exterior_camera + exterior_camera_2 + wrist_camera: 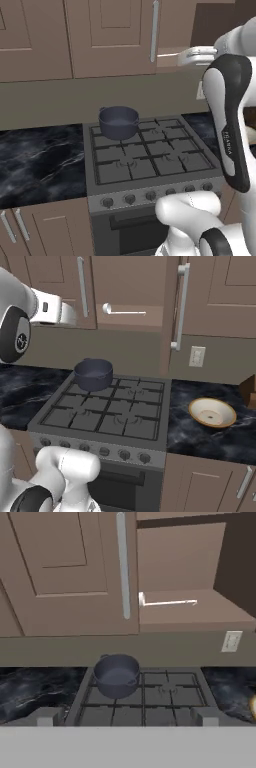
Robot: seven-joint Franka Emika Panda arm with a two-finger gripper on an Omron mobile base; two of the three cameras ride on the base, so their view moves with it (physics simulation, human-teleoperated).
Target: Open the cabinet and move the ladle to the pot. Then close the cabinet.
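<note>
I have the hand [125, 714] released and empty, facing the cabinet [190, 572] whose right door stands swung wide so the ladle [167, 602], centre frame on its shelf, is reachable above the pot [116, 675] on the stove.

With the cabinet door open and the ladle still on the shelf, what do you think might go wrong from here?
1. The ladle is thin and lies flat on the cabinet shelf, so the open gripper may pinch poorly or push it deeper.
2. The open door stands beside the shelf; the arm could clip it when reaching in.
3. The pot sits on a rear burner, so a badly aimed drop could land on the grates.
</note>
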